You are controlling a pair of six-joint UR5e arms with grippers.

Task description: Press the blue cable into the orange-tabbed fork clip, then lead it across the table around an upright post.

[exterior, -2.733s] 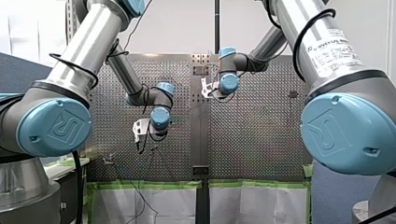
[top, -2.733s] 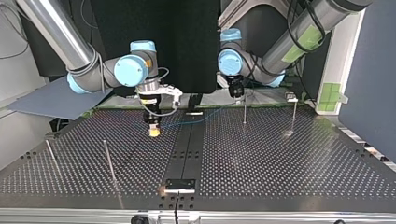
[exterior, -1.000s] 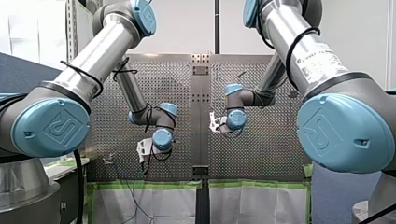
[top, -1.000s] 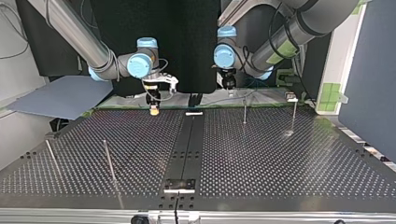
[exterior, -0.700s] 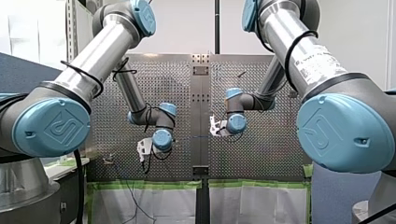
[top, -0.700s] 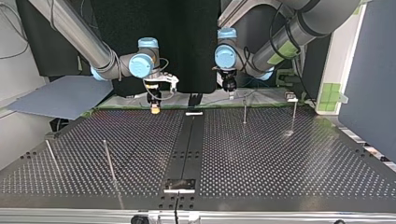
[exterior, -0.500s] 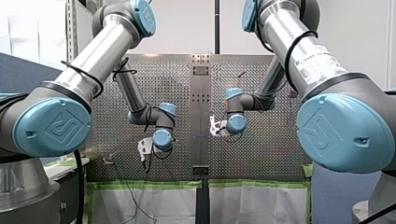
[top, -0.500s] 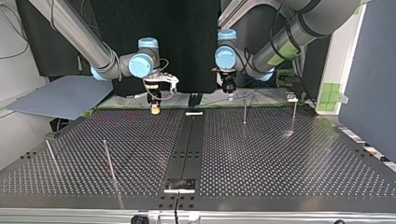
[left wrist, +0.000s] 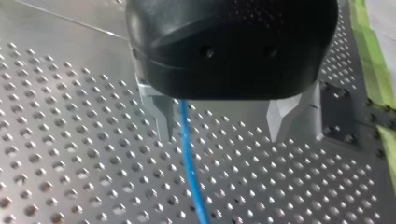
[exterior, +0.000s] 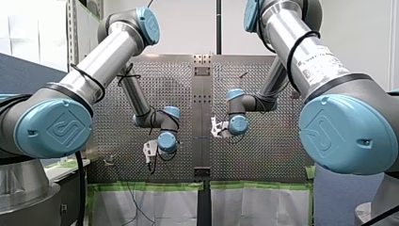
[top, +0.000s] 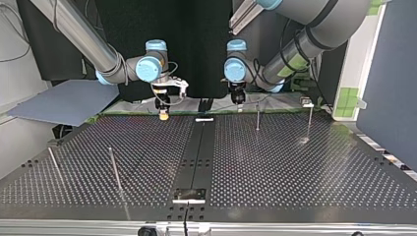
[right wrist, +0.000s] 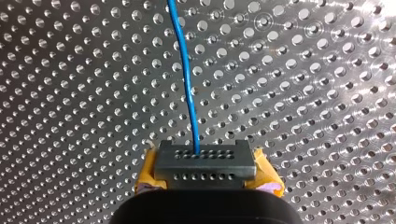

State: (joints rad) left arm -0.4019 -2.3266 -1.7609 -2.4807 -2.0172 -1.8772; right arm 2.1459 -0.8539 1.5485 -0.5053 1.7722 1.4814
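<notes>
While the robot's right gripper (right wrist: 205, 161) pinches the blue cable (right wrist: 184, 79) between closed yellow pads, the cable runs straight ahead from it, low over the perforated table (right wrist: 303, 93). The left gripper (left wrist: 219, 135) is spread wide; the cable passes lengthwise between its fingers, close beside one metal finger (left wrist: 161, 114).

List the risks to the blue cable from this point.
My left gripper is open; the blue cable runs loose beside one finger and could slip out sideways.
Only my right gripper is shut on the cable, so a hard pull might drag it through the yellow pads.
An upright post stands near my left gripper in the top view; the cable could snag on it.
</notes>
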